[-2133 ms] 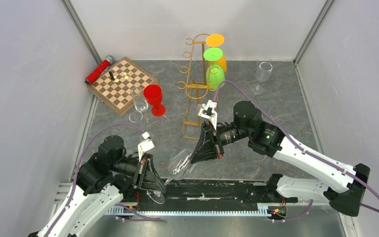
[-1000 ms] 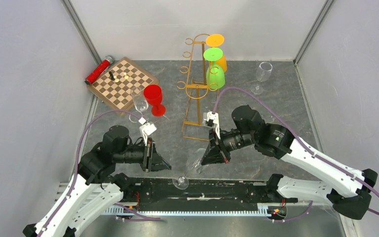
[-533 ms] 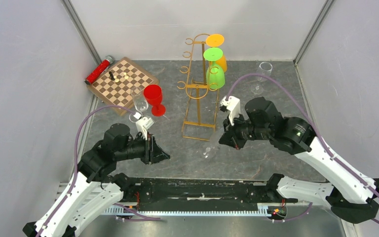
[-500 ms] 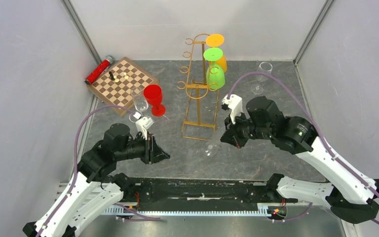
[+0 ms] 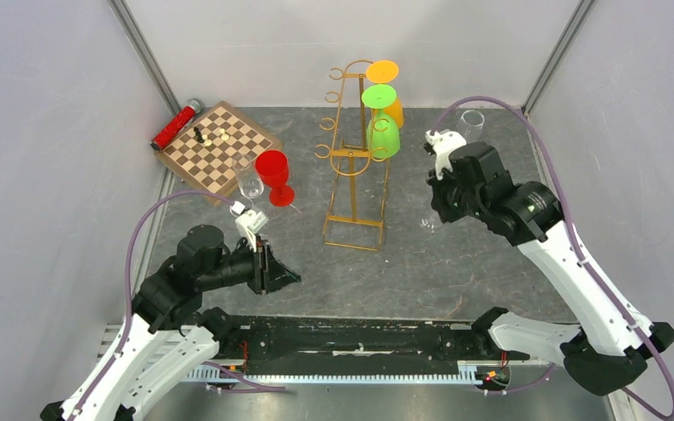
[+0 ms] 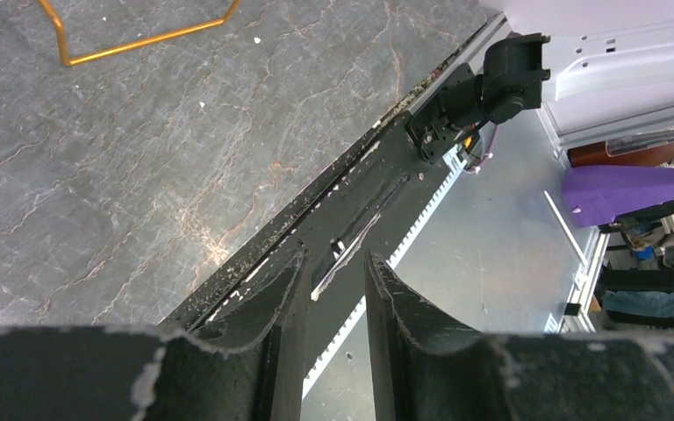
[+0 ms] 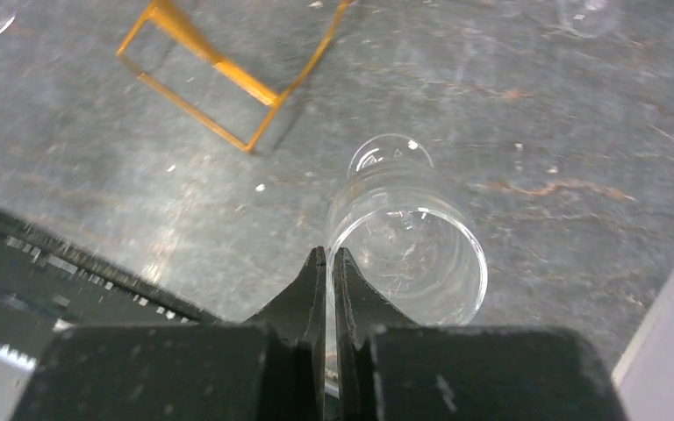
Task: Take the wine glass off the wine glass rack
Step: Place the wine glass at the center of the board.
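Rim pinched: right fingers (image 7: 355,307) hold the wine glass (image 7: 404,241).
Off the rack (image 5: 351,167), it has travelled from the near middle of the desk (image 5: 456,272) to the rack's right side, mouth up; left fingers (image 6: 285,298) are now narrowly parted, empty, over the near edge.

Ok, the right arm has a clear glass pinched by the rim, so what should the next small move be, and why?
Probably lower the clear wine glass straight down onto the bare table and only then open. The right fingers are shut on its rim, it hangs clear of the wine glass rack, and I cannot tell whether its foot is resting on the table yet.
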You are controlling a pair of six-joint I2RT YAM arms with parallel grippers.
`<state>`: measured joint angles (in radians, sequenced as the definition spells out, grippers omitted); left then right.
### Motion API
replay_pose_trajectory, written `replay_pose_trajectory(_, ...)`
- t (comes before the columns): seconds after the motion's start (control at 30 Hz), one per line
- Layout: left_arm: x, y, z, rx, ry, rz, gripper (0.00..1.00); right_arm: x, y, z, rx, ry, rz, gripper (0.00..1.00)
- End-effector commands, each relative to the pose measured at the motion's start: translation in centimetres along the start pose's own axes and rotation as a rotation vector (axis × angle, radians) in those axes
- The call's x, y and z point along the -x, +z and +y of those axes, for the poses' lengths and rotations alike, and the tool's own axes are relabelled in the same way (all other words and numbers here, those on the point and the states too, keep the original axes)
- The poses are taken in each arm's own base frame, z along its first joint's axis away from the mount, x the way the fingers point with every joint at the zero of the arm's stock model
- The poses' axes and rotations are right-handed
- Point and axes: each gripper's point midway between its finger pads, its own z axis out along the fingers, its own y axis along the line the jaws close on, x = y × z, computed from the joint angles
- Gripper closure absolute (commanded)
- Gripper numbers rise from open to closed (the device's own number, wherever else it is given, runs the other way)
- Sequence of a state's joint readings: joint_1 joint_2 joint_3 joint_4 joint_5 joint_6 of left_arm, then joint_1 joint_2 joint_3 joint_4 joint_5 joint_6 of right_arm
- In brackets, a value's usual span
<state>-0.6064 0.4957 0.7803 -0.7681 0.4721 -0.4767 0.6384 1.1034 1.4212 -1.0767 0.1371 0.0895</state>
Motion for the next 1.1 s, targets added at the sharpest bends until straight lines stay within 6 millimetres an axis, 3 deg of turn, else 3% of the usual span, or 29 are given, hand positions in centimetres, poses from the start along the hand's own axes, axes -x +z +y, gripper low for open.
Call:
replay_pose_trajectory(0.0, 1.0, 0.0, -0.2, -0.018, 0.07, -0.051, 0.65, 3.6, -0.1, -4.4, -0.15, 0.071, -0.126, 1.0)
replay_pose_trajectory(0.2, 1.0, 0.0, -0.4, -0.031, 0.072, -0.057, 0.64, 4.0, 2.7, -9.9, -0.26, 0.183, -0.138, 1.0)
replay_pose_trajectory(0.5, 0.9, 0.0, -0.5, -0.039, 0.07, -0.05, 0.64, 3.2, 7.2, -15.7, -0.3, 0.308, -0.114, 1.0)
replay_pose_trajectory(0.83, 1.0, -0.1, -0.5, -0.038, 0.071, -0.066, 0.64, 3.8, 9.6, -19.2, -0.32, 0.359, -0.091, 1.0)
replay_pose_trajectory(1.07, 1.0, -0.1, -0.5, -0.037, 0.07, -0.064, 0.64, 4.5, 11.0, -20.3, -0.305, 0.367, -0.084, 1.0)
